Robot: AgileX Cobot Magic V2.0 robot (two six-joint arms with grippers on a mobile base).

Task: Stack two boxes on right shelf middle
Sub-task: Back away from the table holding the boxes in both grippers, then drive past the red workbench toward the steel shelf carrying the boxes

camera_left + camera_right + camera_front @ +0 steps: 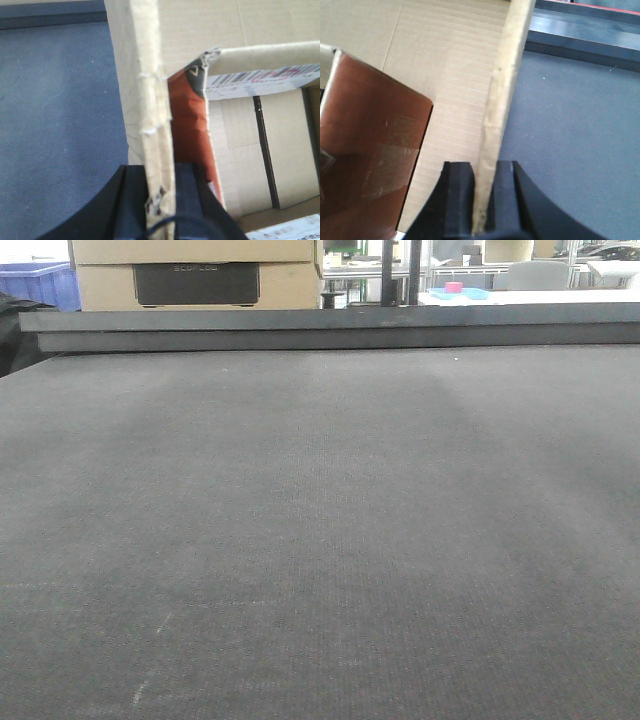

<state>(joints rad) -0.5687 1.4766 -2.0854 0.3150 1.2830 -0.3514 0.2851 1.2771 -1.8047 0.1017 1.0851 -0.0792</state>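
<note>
In the left wrist view my left gripper [160, 172] is shut on the upright side wall of an open brown cardboard box [145, 75]. One black finger is outside the wall and one is inside. In the right wrist view my right gripper [485, 170] is shut on the opposite cardboard wall [512, 60] in the same way. I cannot tell if both walls belong to one box. An orange-red item [187, 115] and a reddish-brown packet [370, 135] lie inside. Neither gripper shows in the front view. The steel shelf is out of view.
A grey felt table top [320, 540] fills the front view, with a raised dark rail [330, 328] at its far edge. Beyond it stand stacked cardboard boxes [195, 270], a blue bin [40, 282] and distant benches. Grey surface [55, 100] lies beside the held box.
</note>
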